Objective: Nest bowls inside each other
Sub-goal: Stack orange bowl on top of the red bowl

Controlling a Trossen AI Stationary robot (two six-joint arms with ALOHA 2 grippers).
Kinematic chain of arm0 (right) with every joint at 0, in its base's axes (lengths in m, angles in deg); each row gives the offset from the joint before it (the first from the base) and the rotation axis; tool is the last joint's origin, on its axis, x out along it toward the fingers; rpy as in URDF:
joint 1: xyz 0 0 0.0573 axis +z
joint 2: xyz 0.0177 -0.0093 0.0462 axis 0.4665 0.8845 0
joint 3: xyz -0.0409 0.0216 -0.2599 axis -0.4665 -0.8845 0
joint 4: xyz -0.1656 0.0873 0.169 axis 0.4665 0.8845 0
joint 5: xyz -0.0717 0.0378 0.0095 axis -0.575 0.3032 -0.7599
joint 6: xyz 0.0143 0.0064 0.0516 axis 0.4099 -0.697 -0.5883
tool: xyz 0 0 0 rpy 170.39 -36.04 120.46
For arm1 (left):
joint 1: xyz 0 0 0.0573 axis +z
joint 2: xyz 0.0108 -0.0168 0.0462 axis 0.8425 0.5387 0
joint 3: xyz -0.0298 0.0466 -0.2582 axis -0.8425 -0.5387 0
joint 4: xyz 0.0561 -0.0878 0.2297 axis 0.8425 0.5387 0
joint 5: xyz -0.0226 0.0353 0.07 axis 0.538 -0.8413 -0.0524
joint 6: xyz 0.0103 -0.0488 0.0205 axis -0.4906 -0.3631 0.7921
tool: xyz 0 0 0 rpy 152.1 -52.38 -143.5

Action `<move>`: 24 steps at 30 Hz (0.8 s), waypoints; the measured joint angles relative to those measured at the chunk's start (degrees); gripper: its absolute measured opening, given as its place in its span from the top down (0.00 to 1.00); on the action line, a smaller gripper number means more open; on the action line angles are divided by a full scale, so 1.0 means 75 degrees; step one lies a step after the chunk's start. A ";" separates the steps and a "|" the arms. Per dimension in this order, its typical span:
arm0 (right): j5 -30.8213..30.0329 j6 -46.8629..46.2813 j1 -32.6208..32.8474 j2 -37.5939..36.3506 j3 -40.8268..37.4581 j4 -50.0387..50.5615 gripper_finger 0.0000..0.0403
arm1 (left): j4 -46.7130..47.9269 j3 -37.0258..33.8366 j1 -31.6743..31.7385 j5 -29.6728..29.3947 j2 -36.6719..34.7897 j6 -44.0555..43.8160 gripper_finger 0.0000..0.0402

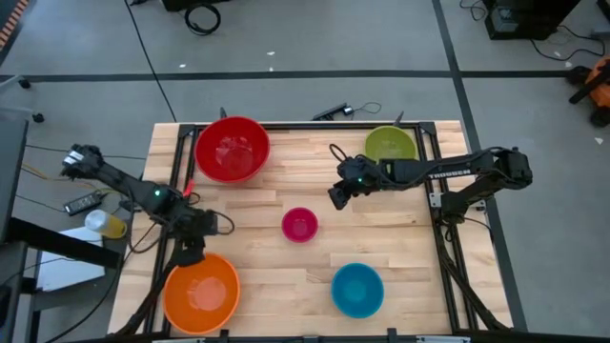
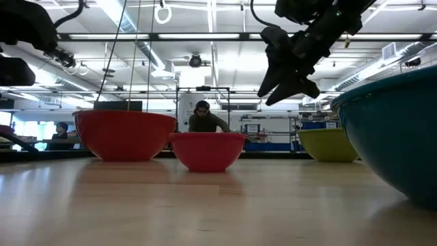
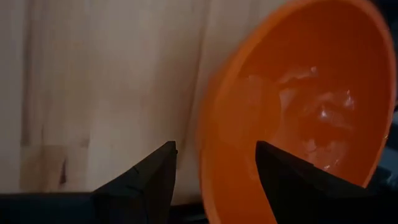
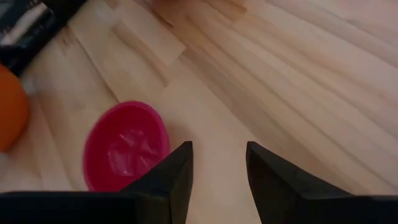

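Five bowls stand upright on their bases on the wooden table (image 1: pixel 286 191): red (image 1: pixel 232 149) at the far left, lime green (image 1: pixel 390 145) at the far right, magenta pink (image 1: pixel 299 225) in the middle, blue (image 1: pixel 357 289) near right, orange (image 1: pixel 200 293) near left. My left gripper (image 1: pixel 191 252) hovers open over the orange bowl's far rim (image 3: pixel 208 143), which shows between its fingers; I see no touch. My right gripper (image 1: pixel 338 195) hangs open above bare wood, right of and beyond the pink bowl (image 4: pixel 124 146).
A black gadget (image 1: pixel 332 111) lies at the table's far edge. A yellow object (image 1: pixel 105 224) and a remote (image 1: pixel 81 203) sit off the table's left side. A person (image 2: pixel 203 117) shows in the room behind. Bare wood lies between the pink and red bowls.
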 joint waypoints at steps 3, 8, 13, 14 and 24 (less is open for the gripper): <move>-0.0181 0.0085 0.0096 0.0000 -0.0003 0.0163 0.62 | 0.0021 0.0000 -0.0259 -0.0358 0.0445 0.0072 0.45; -0.0279 0.0090 0.0184 0.0000 -0.0003 0.0167 0.62 | -0.0113 0.0000 -0.0409 -0.0782 0.1242 0.0214 0.52; -0.0097 0.0093 0.0184 0.0000 -0.0003 0.0179 0.62 | -0.0978 0.0006 -0.0391 -0.0803 0.1482 -0.0094 0.84; -0.0096 0.0090 0.0184 0.0000 -0.0003 0.0179 0.62 | -0.1065 0.0009 -0.0372 -0.0780 0.1482 -0.0044 0.91; -0.0106 0.0354 0.0142 0.0000 -0.0006 0.0407 0.64 | -0.0465 0.0511 0.0455 -0.0792 0.1457 0.0047 0.97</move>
